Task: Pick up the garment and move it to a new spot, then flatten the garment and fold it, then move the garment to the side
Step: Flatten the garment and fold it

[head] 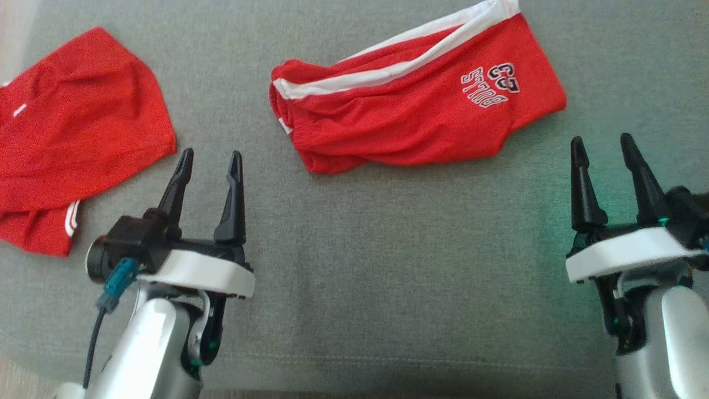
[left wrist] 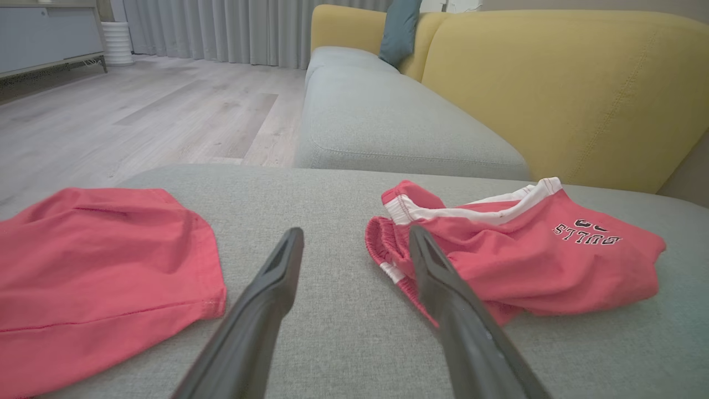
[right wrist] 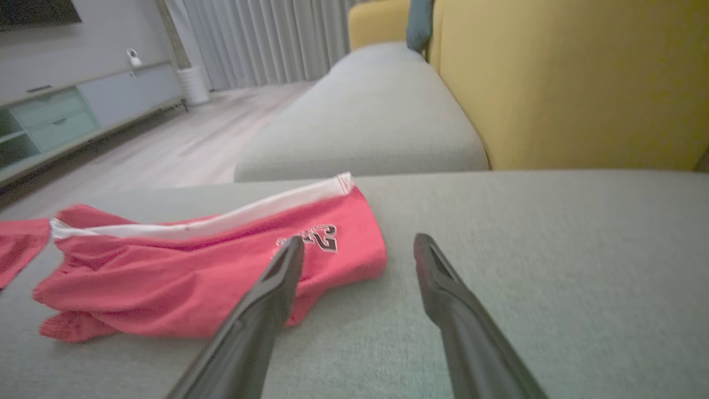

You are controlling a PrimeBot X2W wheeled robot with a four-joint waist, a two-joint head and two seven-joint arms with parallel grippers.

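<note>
Gaping left claw (head: 212,152), right claw (head: 602,138): shorts (head: 410,113) lie ahead between them, untouched.

Left pincer (head: 211,157) and right pincer (head: 603,143) are held low, fingers pointing forward, jaws spread wide, nothing gripped.

plain red cloth garment (head: 72,127) running off the left edge | red white-striped mesh shorts (head: 415,111) lying left of centre | printed lettering (right wrist: 325,235) blurring at centre, right wrist view

Silver forearms (head: 147,343), white wrist plates (head: 205,274), black grippers (head: 212,155)
</note>
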